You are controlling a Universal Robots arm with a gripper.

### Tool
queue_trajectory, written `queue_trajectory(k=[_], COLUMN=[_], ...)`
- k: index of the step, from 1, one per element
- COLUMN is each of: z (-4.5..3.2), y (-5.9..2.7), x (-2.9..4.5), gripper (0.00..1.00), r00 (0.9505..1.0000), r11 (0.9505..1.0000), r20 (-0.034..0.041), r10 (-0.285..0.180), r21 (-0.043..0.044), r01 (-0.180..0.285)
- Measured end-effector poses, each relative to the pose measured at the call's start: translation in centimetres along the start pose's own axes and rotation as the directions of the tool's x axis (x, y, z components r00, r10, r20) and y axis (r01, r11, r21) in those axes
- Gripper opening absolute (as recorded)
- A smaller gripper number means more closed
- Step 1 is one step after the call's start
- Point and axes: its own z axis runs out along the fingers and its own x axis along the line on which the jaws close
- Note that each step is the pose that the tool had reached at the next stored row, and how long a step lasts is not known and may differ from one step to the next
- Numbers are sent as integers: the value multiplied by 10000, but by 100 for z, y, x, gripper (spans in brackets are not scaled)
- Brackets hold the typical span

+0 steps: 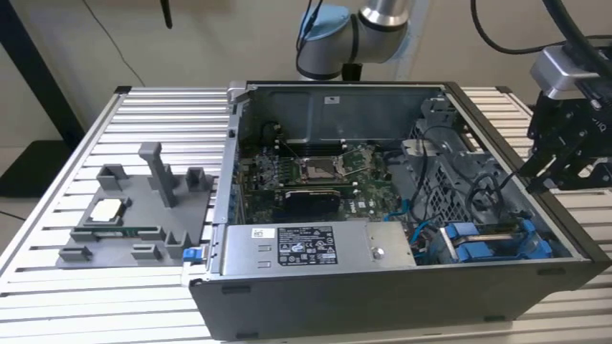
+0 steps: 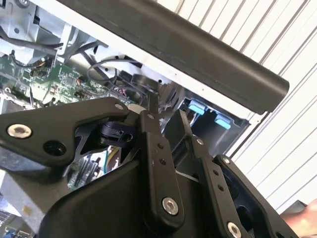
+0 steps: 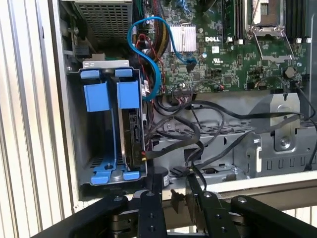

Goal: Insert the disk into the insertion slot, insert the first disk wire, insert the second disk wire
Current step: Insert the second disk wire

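**Over the computer case's (image 1: 383, 301) side wall: hand (image 1: 545, 168) apart, disk (image 3: 132, 131) in the insertion slot (image 3: 106, 65)**

Hand hangs just outside the open case, above its wall at the exterior view's right. In the first wrist view its fingers (image 3: 151, 208) stand apart with a dark cable end between them.

Disk stands on edge inside the insertion slot, with blue carrier tabs at both ends. Black cables (image 3: 198, 131) run up to the disk's exposed edge; plugged or not, cannot tell. Blue cable (image 3: 159, 74) loops over the motherboard (image 3: 228, 64) beside the slot.

Grey fixture (image 1: 134, 215) sits on the bench (image 1: 57, 301) at the exterior view's left, well apart from the hand.
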Motion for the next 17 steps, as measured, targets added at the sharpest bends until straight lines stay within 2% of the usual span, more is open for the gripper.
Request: queue_trajectory(k=[9,13,14,15,17], z=[8,27,30,31,32], y=[-167,-196,-198,-199,-204], x=[-18,-24,-25,-24,-25], gripper=[33,33,33,33,33], r00=[10000,10000,10000,10000,9999], r11=[10000,9999,9999,9995,9978], r20=[4,-3,-7,-21,-60], r10=[2,17,26,48,102], r21=[-11,-105,-161,-299,-651], r01=[-2,-17,-26,-48,-105])
